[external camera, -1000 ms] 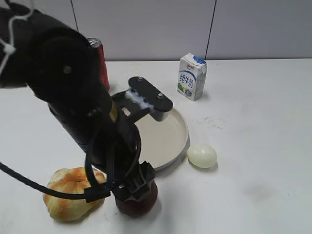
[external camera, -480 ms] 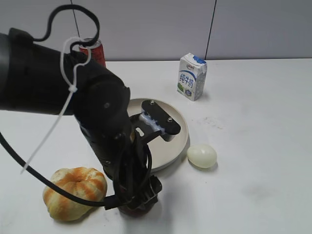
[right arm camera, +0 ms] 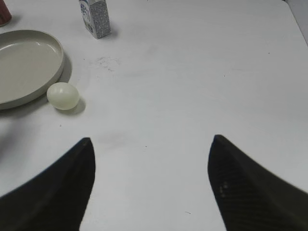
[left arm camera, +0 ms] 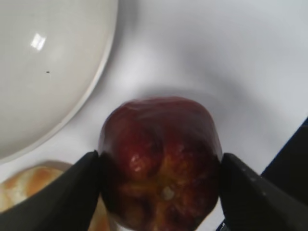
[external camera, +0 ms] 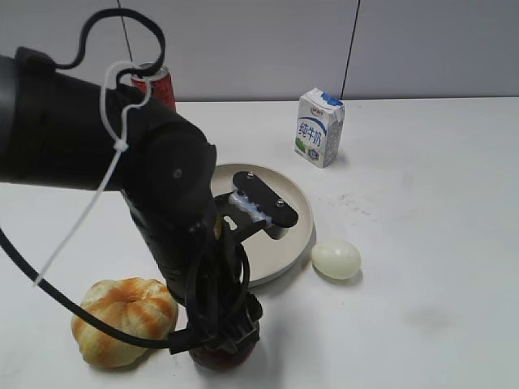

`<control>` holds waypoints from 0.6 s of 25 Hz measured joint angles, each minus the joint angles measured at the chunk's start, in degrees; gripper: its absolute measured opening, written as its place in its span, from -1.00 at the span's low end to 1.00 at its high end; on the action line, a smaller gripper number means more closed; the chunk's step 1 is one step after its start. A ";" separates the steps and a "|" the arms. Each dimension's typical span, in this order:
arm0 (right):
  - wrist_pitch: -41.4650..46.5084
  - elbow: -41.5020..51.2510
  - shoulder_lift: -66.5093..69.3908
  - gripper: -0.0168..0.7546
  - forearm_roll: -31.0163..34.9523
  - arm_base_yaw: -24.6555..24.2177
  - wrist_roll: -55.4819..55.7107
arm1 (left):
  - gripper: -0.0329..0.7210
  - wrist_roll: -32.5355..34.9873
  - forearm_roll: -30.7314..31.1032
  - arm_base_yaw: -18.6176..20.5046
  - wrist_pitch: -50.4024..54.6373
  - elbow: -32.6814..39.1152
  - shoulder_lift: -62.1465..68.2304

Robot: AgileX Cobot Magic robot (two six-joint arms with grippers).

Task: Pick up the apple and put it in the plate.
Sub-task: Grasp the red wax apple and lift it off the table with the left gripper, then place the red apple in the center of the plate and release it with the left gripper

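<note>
The left gripper [left arm camera: 160,180] is clamping the apple [left arm camera: 161,159] between both fingers, near the front edge of the table [external camera: 422,243], just beside the plate [external camera: 293,235]. The right gripper [right arm camera: 151,187] is hanging wide apart, holding nothing.

Only one readable item for you: the small white-and-blue cardboard milk carton [external camera: 319,127] at the back of the white desk [external camera: 422,243]. Its front panel carries a horizontal row of blue Chinese characters that looks like 纯牛奶, above a green patch too small to make out. In the right wrist view the same carton [right arm camera: 94,18] shows only blurred blue-grey print, nothing you could read. The red metal can [external camera: 159,87] behind the arm has no lettering you can see from here. Nothing else in your views carries text, numbers or signs.
</note>
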 joint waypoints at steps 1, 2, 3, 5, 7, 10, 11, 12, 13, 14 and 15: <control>0.00 0.00 0.00 0.56 0.00 0.00 0.00 | 0.56 0.00 -0.01 0.00 0.51 0.00 -0.75; 0.00 0.00 0.00 0.56 0.00 0.00 0.00 | 0.56 0.00 -0.01 0.00 1.31 -0.24 -1.82; 0.00 0.00 0.00 0.56 0.00 0.00 0.00 | 0.56 0.00 -0.06 0.00 2.04 -0.71 -2.80; 0.00 0.00 0.00 0.56 0.00 0.00 0.00 | 0.56 0.00 -0.06 0.00 3.41 -2.81 -5.19; 0.00 0.00 0.00 0.56 0.00 0.00 0.00 | 0.56 -0.60 -0.06 0.35 4.53 -5.85 -6.82; 0.00 0.00 0.00 0.56 0.00 0.00 0.00 | 0.56 -2.20 -0.12 2.37 5.47 -11.20 -7.37; 0.00 0.00 0.00 0.56 0.00 0.00 0.00 | 0.56 -2.35 -0.12 3.56 5.40 -12.70 -7.15; 0.00 0.00 0.00 0.56 0.00 0.00 0.00 | 0.56 -2.56 -0.12 4.96 5.16 -13.98 -6.70; 0.00 0.00 0.00 0.56 0.00 0.00 0.00 | 0.56 -2.62 -0.07 6.49 4.68 -14.87 -6.07; 0.00 0.00 0.00 0.56 0.00 0.00 0.00 | 0.56 -2.62 -0.07 7.80 4.21 -15.62 -5.02; 0.00 0.00 0.00 0.56 0.00 0.00 0.00 | 0.56 -2.62 -0.07 9.37 3.47 -15.98 -3.69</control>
